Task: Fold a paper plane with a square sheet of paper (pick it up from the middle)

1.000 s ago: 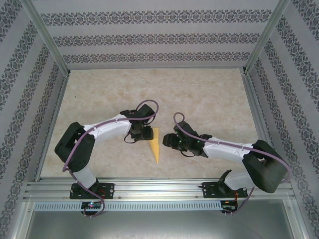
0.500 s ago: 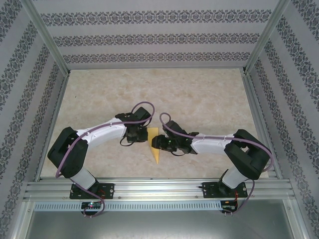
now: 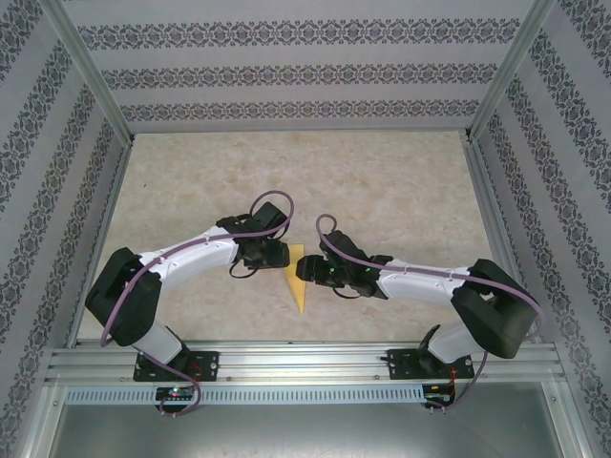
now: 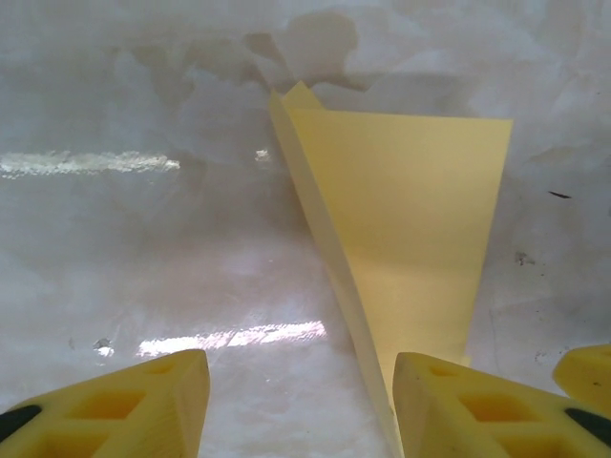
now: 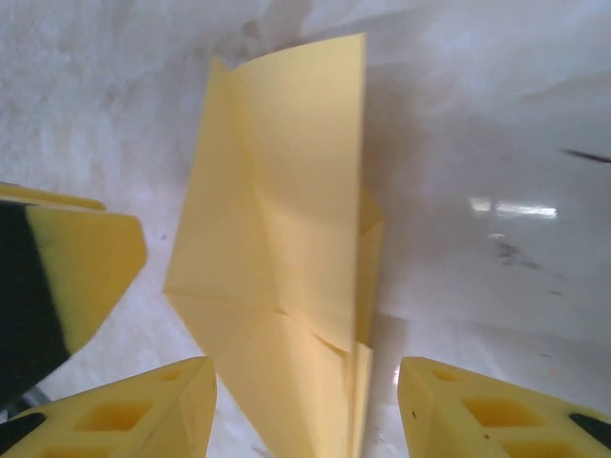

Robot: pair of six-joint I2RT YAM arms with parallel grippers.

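- Presently, my left gripper (image 4: 298, 405) hangs low over the table (image 3: 382, 181), jaws apart and holding nothing. The plane's raised fold edge runs close to its right-hand jaw.
- The paper plane (image 3: 299, 279) lies on the table between my two grippers as a narrow creased dart, nose toward my bases. I judge it largely folded, with wings and final pressing outstanding.
- My right gripper (image 5: 307, 410) straddles the dart, jaws apart and gripping nothing.
- Surroundings are patterned walls (image 3: 286, 76) and a metal frame rail (image 3: 305, 363) at the near edge. The main hindrance, in my judgement, is my grippers crowding each other.
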